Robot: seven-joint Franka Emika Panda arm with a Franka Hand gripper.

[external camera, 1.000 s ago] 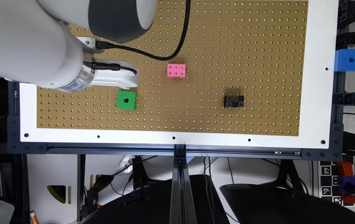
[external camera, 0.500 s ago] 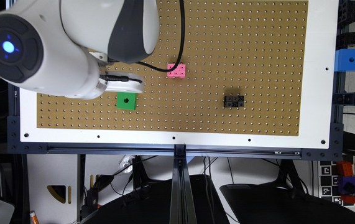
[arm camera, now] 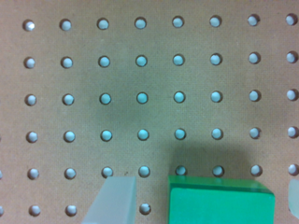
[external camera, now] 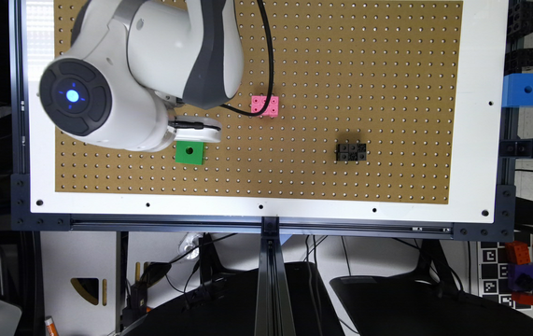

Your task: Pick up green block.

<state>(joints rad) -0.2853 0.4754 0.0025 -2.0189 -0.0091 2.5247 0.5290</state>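
Note:
The green block (external camera: 190, 152), a bright green cube with a round dark hole on top, rests on the brown pegboard (external camera: 340, 70) toward the exterior view's left. My gripper (external camera: 198, 133) shows there as a white part touching the block's far edge in the picture. In the wrist view the green block (arm camera: 219, 201) lies between two pale fingers (arm camera: 116, 200), with a gap on each side. The gripper (arm camera: 205, 189) is open and holds nothing.
A pink studded block (external camera: 265, 105) lies just beyond my arm, and a black studded block (external camera: 351, 152) sits toward the exterior view's right. A blue cube with a hole (external camera: 523, 89) stands off the board on the frame at the right. The white border (external camera: 266, 205) rims the pegboard.
My arm has swung round, bringing a joint cap with a blue light into view. The gripper has shifted toward the green block and now stands over it.

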